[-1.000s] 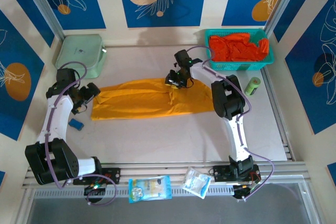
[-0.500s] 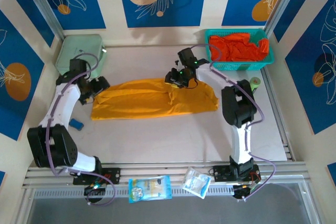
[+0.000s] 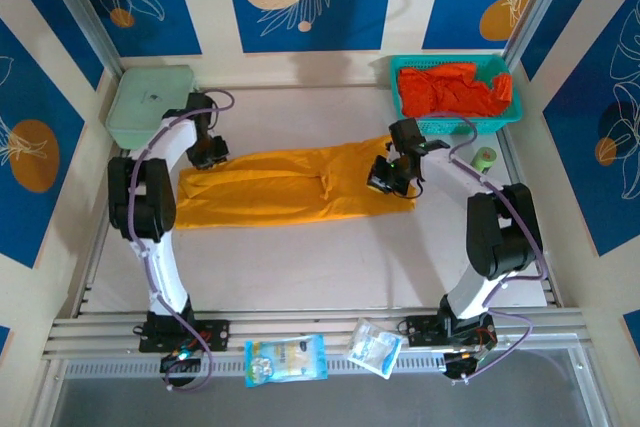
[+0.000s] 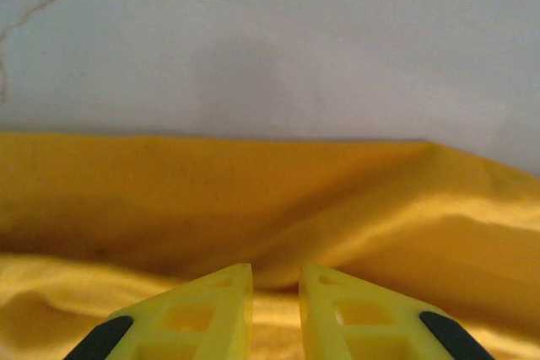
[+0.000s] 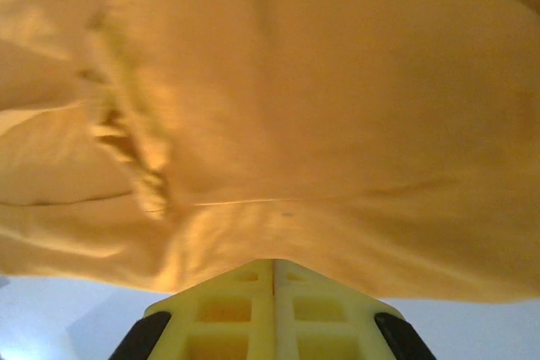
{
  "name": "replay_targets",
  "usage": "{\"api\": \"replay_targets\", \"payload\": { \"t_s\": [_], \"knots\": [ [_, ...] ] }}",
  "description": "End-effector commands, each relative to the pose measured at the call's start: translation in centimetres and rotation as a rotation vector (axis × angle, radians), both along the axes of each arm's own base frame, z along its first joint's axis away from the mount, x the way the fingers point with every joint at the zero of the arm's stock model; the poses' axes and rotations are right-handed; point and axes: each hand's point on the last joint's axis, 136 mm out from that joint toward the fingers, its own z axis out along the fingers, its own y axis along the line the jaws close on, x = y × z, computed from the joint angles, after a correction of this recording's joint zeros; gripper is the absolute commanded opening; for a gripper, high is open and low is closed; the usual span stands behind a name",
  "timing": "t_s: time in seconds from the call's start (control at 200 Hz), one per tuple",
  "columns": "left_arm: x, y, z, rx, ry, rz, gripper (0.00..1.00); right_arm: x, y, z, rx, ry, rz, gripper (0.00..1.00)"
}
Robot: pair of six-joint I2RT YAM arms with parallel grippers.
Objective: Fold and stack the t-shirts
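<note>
Top external shows the mustard t-shirt (image 3: 290, 187) spread lengthwise across the worktop (image 3: 300, 267), with bare room along its near edge. My left jaws sit at its far-left corner, a narrow slit between them; I cannot tell whether cloth is pinched. My right jaws are pressed together above the cloth, short of its right end. The red-orange t-shirts (image 3: 450, 89) lie heaped in the teal basket (image 3: 455, 128) just beyond.

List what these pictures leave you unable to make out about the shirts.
- Count of bright red-orange cloth shirts in the teal plastic mesh basket: top view, crumpled into one heap.
- Whether the left fingers pinch the mustard-yellow cloth t-shirt: left wrist view, gap too narrow to tell.
</note>
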Motion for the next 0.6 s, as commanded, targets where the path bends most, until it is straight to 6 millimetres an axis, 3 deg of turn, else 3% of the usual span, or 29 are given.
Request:
{"api": "replay_targets", "payload": {
  "t_s": [0.0,0.195,0.325,0.595],
  "knots": [
    [0.1,0.2,0.0,0.063,0.02,-0.031,0.21,-0.3,-0.9,-0.6,-0.031,0.018,-0.02,0.0],
    [-1.7,0.9,-1.7,0.109,0.077,-0.028,0.21,0.3,-1.1,-3.6,-0.109,0.104,-0.027,0.0],
    [-4.1,1.2,-2.3,0.127,0.111,-0.019,0.21,1.2,-1.0,-5.6,-0.149,0.155,-0.023,0.0],
    [-9.4,1.6,-1.8,0.135,0.138,-0.001,0.21,5.8,0.7,-7.0,-0.177,0.169,0.046,0.0]
  ]
}}
